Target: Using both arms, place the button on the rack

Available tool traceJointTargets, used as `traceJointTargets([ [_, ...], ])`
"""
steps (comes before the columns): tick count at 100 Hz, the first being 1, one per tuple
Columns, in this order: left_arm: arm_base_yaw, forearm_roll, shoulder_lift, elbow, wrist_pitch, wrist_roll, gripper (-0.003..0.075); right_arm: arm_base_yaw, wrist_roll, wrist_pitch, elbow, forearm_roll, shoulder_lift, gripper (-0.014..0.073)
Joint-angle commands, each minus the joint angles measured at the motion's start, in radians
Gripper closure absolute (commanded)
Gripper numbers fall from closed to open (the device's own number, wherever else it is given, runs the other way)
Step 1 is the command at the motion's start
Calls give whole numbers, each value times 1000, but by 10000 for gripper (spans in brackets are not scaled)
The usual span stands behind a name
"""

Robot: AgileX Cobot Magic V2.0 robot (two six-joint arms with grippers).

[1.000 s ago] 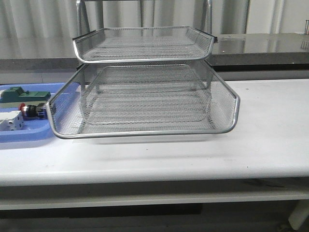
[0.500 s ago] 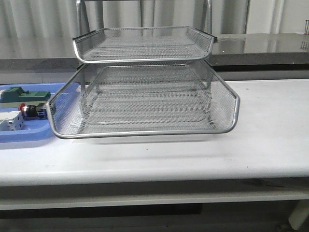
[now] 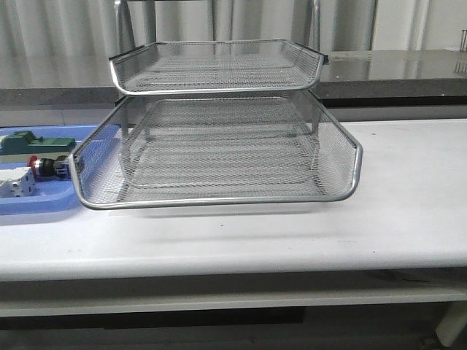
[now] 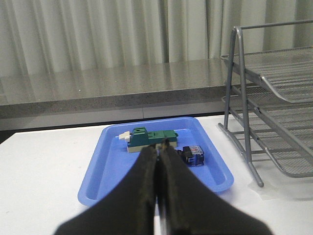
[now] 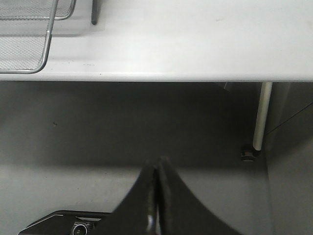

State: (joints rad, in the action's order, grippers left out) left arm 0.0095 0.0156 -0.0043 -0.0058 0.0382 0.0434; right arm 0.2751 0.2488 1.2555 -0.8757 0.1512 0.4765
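Since the small push-button switch with the red mushroom head, black body and blue rear block [image 3: 49, 167] is lying on its side in the flat blue plastic tray [image 3: 44, 206] at the left edge of the front view, it looks like nothing has been picked up yet. It sits between a green-and-grey block [image 3: 38, 142] above it in frame and a white boxy component [image 3: 16, 182] below it, both pretty close, so there's not much room to come in sloppy.

My guess on handling: light, rigid plastic and metal, not fragile, but the rounded red head would probably slip or roll. I'd pinch across the black body or the squarer blue block instead.

The left gripper [image 4: 159, 148] has its jaws pressed together with nothing in them, hanging near the tray in the left wrist view, where the blue block [image 4: 192, 155] peeks out just right of the tips. The right gripper [image 5: 157, 164] is also closed on nothing, out past the white worktop [image 5: 195, 44] edge.

The two-tier silver wire-mesh letter rack [image 3: 219, 146] fills the middle of the front view, just right of the tray.
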Motion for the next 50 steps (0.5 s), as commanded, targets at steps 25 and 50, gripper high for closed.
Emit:
traceJointTargets([
  [25, 1, -40, 166, -229, 80, -12, 741, -6, -1, -30, -29, 20, 9, 662],
  [50, 1, -40, 449, -505, 277, -12, 741, -6, -1, -30, -29, 20, 9, 662],
])
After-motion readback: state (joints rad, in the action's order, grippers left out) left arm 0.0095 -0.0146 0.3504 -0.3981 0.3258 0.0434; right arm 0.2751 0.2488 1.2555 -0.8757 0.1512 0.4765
